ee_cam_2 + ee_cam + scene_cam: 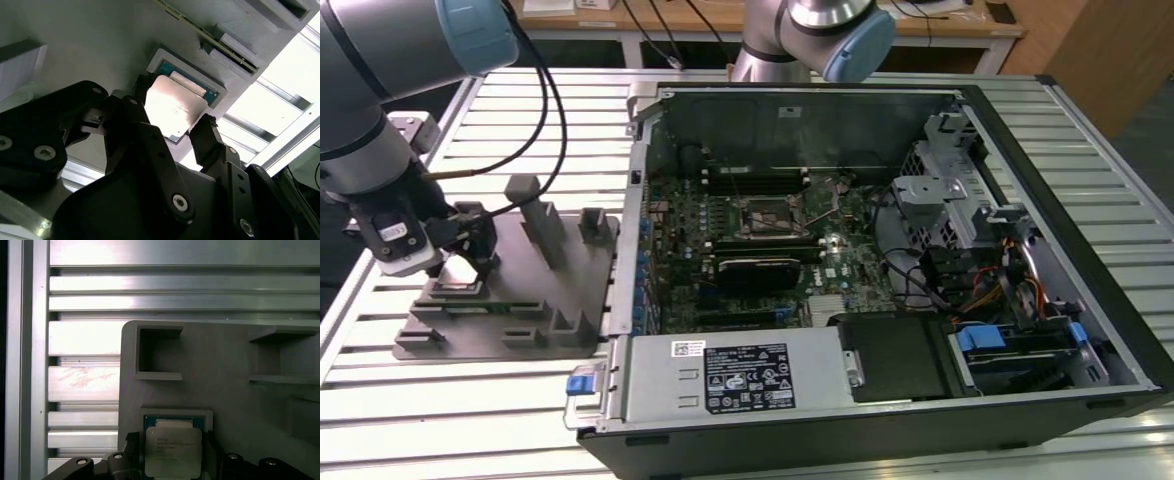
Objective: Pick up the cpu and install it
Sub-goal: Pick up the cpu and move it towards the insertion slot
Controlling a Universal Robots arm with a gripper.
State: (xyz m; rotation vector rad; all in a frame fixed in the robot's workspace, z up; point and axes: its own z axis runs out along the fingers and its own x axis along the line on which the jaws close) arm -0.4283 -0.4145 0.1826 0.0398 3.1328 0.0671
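Cpu (pixel 172 450) lay flat, silver top up, in a square recess of the grey fixture (pixel 225 365); a blue-green edge showed along 1 side of the lid in both wrist views. Cpu (pixel 172 107) not lifted, seated inside the recess rim.

Gripper (pixel 172 105) was low over it, jaws parted slightly wider than the chip, 2 black fingers (pixel 210 145) straddling 2 opposite sides and close beside its edges. Nothing held; actual contact could not be made out.

Exterior view: gripper (pixel 460 262) was down at the fixture (pixel 520 330), on the exterior view's left of the slatted metal table (pixel 480 420). An open computer case (pixel 1067 200) lay just beside the fixture, motherboard (pixel 761 230) exposed, well apart from the cpu.
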